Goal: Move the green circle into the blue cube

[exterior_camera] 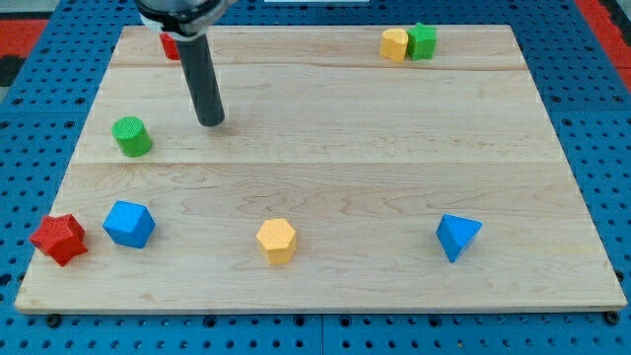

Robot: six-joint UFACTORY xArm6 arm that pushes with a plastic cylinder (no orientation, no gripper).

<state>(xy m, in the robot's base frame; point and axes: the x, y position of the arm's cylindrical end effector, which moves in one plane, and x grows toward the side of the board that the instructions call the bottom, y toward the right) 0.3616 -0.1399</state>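
1. The wooden board (325, 177) fills most of the view: pale planks with visible grain and two seams running across, lying on a blue pegboard (592, 99) dotted with holes
2. My rod (202, 79) comes down from the view's top left, a dark, matte, straight cylinder; it carries nothing and has no jaws to open or close, so all it can do is shove
3. My tip (211, 123) rests on the board to the view's right of the green circle (131, 136) and a little above it, near but apart from it
4. The blue cube (129, 224) sits below the green circle toward the view's bottom left, well apart from it, faceted and turned on a corner. I judge the tip stands on the wrong side for that push; it should go round to the circle's upper edge
5. The red star-shaped block (59, 239) lies just beside the blue cube on its left, a possible snag if the cube gets nudged
6. The blue triangular block (457, 237) and the yellow hexagonal block (277, 241) sit along the bottom, clear of the route
7. At the top right, a yellow block (394, 43) touches a green block (423, 40); a red block (170, 45) peeks out behind the rod, its shape hidden
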